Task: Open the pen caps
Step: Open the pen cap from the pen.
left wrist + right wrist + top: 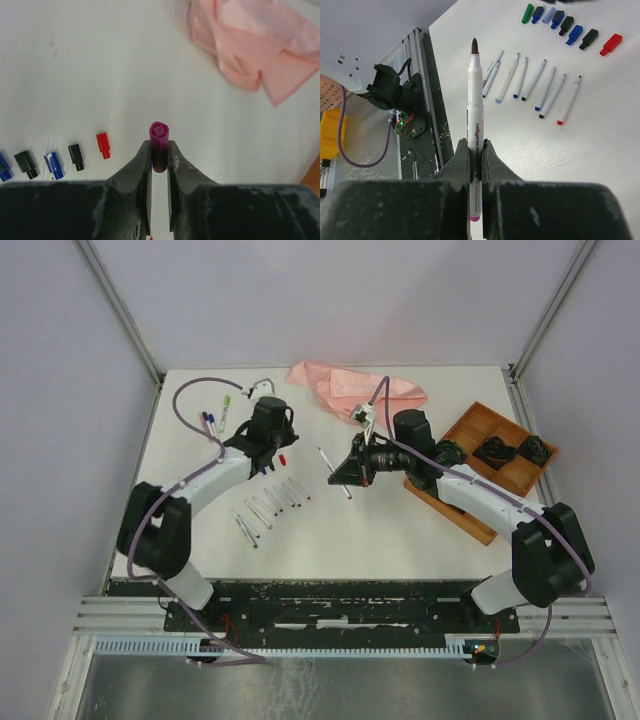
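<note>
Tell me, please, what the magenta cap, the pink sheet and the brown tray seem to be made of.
Magenta cap, shut in the left gripper: probably moulded plastic; smooth, faintly glossy, even colour. Pink sheet: thin cloth or soft film, I cannot tell which; matte, crumpled in loose folds. Tray: likely wood; matte brown, straight dividers.

The magenta cap (159, 140) has its lower half visible between the left jaws. A blue cap (3, 169) is cut by the left wrist view's edge, as is the blurred pink cloth (250, 45). The right jaws cover part of the pen (475, 105) barrel.
</note>
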Motion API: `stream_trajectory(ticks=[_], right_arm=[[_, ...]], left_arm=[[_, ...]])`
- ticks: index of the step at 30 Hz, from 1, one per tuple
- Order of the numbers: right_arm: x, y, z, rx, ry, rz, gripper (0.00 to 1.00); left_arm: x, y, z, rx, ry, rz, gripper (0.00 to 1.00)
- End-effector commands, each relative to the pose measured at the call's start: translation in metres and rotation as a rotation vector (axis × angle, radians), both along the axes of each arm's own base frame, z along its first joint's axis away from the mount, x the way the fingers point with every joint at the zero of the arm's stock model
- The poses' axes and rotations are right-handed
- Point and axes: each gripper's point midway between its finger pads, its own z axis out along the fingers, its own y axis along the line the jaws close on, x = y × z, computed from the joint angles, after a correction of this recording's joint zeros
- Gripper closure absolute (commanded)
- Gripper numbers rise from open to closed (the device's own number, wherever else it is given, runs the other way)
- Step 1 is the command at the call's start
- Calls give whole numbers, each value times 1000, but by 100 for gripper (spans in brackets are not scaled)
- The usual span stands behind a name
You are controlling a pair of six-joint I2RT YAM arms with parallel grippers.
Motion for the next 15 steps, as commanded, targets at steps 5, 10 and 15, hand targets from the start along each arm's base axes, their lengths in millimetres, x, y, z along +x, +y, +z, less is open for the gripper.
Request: stream_trajectory(ticks=[5,10,15], right_arm=[[11,-2,24,13,-75,-24,100],[12,-3,25,14,-77,-28,100],[13,-3,25,13,-77,-31,100]], left_arm=[[22,-7,-63,99,211,38,97],[29,-3,-93,171,279,60,94],[34,0,-112,227,329,68,94]])
